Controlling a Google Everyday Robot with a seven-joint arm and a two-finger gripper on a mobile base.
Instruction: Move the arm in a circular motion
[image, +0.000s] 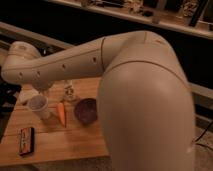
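The cream-white arm fills much of the camera view. Its thick near segment rises at the right. A long tube segment with small dark screw holes reaches left to a bulbous joint above the table's far left corner. The gripper is partly in view: it hangs just under the tube segment near that joint, above the table near the white cup.
A wooden table stands below the arm. On it are a white cup, an orange carrot, a dark purple bowl, a small clear bottle and a dark flat packet. A dark shelf runs along the back.
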